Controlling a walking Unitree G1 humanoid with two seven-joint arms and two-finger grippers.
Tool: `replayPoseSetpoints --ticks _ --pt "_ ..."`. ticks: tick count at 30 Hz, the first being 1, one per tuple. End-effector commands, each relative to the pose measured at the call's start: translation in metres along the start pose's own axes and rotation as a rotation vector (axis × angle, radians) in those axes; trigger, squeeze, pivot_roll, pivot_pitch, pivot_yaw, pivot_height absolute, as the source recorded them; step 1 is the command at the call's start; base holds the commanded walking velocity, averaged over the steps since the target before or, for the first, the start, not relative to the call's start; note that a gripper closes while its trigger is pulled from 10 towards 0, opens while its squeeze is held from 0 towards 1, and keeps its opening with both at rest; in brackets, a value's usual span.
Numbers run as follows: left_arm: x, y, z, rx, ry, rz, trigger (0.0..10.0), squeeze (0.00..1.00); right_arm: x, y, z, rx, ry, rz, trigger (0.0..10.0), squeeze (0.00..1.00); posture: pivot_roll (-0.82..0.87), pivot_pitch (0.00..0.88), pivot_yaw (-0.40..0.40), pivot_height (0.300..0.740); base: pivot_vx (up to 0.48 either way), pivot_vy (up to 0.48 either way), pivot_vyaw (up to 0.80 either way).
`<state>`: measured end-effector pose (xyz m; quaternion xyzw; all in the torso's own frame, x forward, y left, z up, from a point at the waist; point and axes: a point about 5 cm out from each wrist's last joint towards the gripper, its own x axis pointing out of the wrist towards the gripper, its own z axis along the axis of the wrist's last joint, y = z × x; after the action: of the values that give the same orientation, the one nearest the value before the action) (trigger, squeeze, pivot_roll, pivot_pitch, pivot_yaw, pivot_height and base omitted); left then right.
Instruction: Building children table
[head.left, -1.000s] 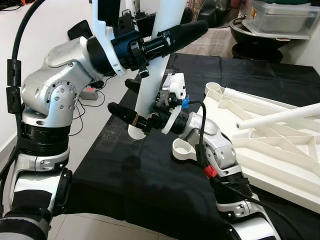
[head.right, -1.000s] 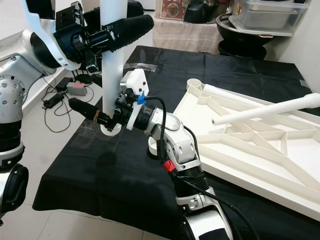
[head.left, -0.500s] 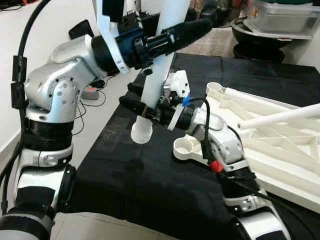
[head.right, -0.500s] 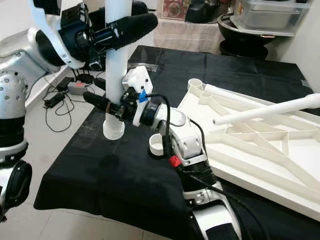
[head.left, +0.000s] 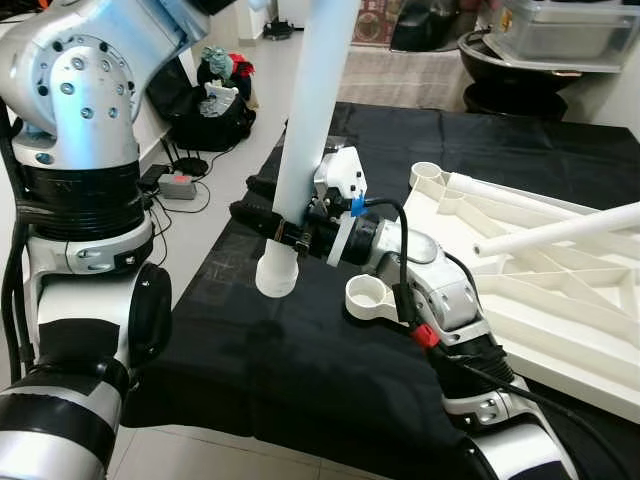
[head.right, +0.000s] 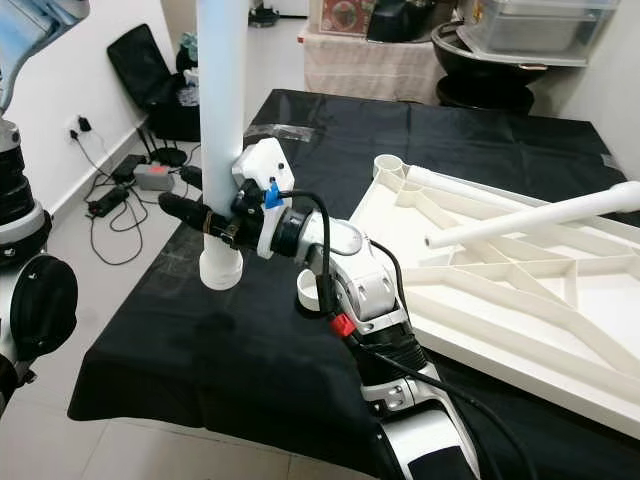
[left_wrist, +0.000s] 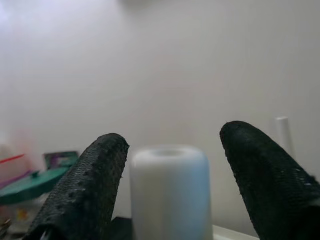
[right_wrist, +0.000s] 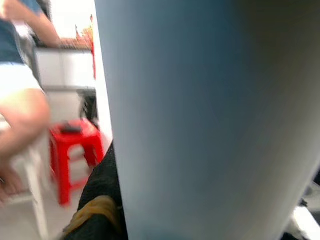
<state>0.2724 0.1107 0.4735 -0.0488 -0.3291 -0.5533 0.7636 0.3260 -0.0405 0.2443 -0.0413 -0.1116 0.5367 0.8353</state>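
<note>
Cut off by the upper edge: the top of the white leg (head.left: 310, 120), and with it the raised left gripper (left_wrist: 170, 185). Partly hidden behind the leg: the far finger of the right gripper (head.left: 268, 222). Blurred past that gripper: a seated person (right_wrist: 22, 100) and a red stool (right_wrist: 75, 155).

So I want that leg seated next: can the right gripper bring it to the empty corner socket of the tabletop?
Probably yes: the right gripper holds the white table leg near its lower end, and the empty corner socket lies close beside it, nothing between.
</note>
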Motion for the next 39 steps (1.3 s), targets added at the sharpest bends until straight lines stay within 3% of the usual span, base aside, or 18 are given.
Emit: replayPoseSetpoints --ticks 1,3,7,12,15,18,23,24,25,26,27,28,29,30,31,32,35,39 --pt "-0.014 0.004 0.002 -0.019 0.01 0.043 10.0 1.0 -0.001 -0.006 -0.001 -0.024 0.03 -0.027 0.0 0.0 -0.03 0.055 0.002 0.74 0.0 0.0 0.0" --pt "-0.065 0.003 -0.003 -0.029 0.063 0.132 10.0 1.0 -0.016 -0.03 -0.003 -0.051 0.081 -0.134 0.0 0.0 -0.01 0.088 -0.007 0.74 0.0 0.0 0.0" --pt "-0.078 -0.002 -0.004 -0.03 0.077 0.152 10.0 1.0 -0.02 -0.037 -0.003 -0.06 0.097 -0.167 0.0 0.0 0.0 0.095 -0.011 0.74 0.0 0.0 0.0" --pt "-0.14 -0.024 0.006 -0.03 0.029 0.327 10.0 1.0 -0.035 -0.072 -0.004 -0.087 0.16 -0.355 0.0 0.0 0.02 0.123 -0.027 0.74 0.0 0.0 0.0" --pt "-0.148 -0.027 0.009 -0.04 0.013 0.353 10.0 1.0 -0.038 -0.076 -0.003 -0.088 0.159 -0.384 0.0 0.0 0.03 0.134 -0.03 0.74 0.0 0.0 0.0" --pt "-0.175 -0.041 -0.018 -0.123 0.108 0.404 10.0 1.0 -0.046 -0.091 0.006 -0.099 0.141 -0.473 0.0 0.0 0.03 0.155 -0.034 0.74 0.0 0.0 0.0" --pt "-0.185 -0.055 -0.054 -0.225 0.204 0.429 10.0 1.0 -0.05 -0.1 0.013 -0.117 0.135 -0.505 0.0 0.0 0.03 0.169 -0.036 0.74 0.0 0.0 0.0" --pt "-0.188 -0.073 -0.087 -0.295 0.32 0.438 10.0 1.0 -0.051 -0.104 0.02 -0.127 0.117 -0.499 0.0 0.0 0.03 0.184 -0.036 0.74 0.0 0.0 0.0" --pt "-0.188 -0.073 -0.087 -0.295 0.32 0.438 10.0 1.0 -0.051 -0.104 0.02 -0.127 0.117 -0.499 0.0 0.0 0.03 0.184 -0.036 0.74 0.0 0.0 0.0" --pt "-0.193 -0.1 -0.124 -0.36 0.492 0.433 10.0 1.0 -0.051 -0.105 0.032 -0.13 0.068 -0.429 0.0 0.0 0.03 0.213 -0.037 0.74 0.0 0.0 0.0" --pt "-0.193 -0.1 -0.124 -0.36 0.492 0.433 10.0 1.0 -0.051 -0.105 0.032 -0.13 0.068 -0.429 0.0 0.0 0.03 0.213 -0.037 0.74 0.0 0.0 0.0" --pt "-0.198 -0.127 -0.148 -0.41 0.609 0.42 10.0 0.39 -0.052 -0.105 0.042 -0.122 0.021 -0.364 0.0 0.0 0.03 0.213 -0.037 0.74 0.0 0.0 0.0" --pt "-0.198 -0.127 -0.148 -0.41 0.609 0.42 10.0 0.39 -0.052 -0.105 0.042 -0.122 0.021 -0.364 0.0 0.0 0.03 0.213 -0.037 0.74 0.0 0.0 0.0" --pt "-0.2 -0.15 -0.161 -0.452 0.696 0.419 10.0 0.0 -0.053 -0.104 0.049 -0.114 -0.011 -0.272 4.8 0.0 0.03 0.23 -0.036 0.74 0.0 0.0 0.0" --pt "-0.2 -0.15 -0.161 -0.452 0.696 0.419 10.0 0.0 -0.053 -0.104 0.049 -0.114 -0.011 -0.272 4.8 0.0 0.03 0.23 -0.036 0.74 0.0 0.0 0.0" --pt "-0.202 -0.166 -0.17 -0.459 0.772 0.424 10.0 0.0 -0.055 -0.099 0.053 -0.122 -0.012 -0.158 10.0 0.0 0.03 0.252 -0.036 0.74 0.0 0.0 0.0" --pt "-0.201 -0.184 -0.178 -0.35 0.862 0.427 10.0 0.0 -0.061 -0.085 0.052 -0.106 0.025 0.139 10.0 0.0 0.02 0.3 -0.036 0.74 0.0 0.0 0.0" --pt "-0.196 -0.177 -0.169 -0.301 0.8 0.462 10.0 0.0 -0.064 -0.085 0.051 -0.074 0.035 0.219 10.0 0.0 0.03 0.334 -0.035 0.74 0.0 0.0 0.0"
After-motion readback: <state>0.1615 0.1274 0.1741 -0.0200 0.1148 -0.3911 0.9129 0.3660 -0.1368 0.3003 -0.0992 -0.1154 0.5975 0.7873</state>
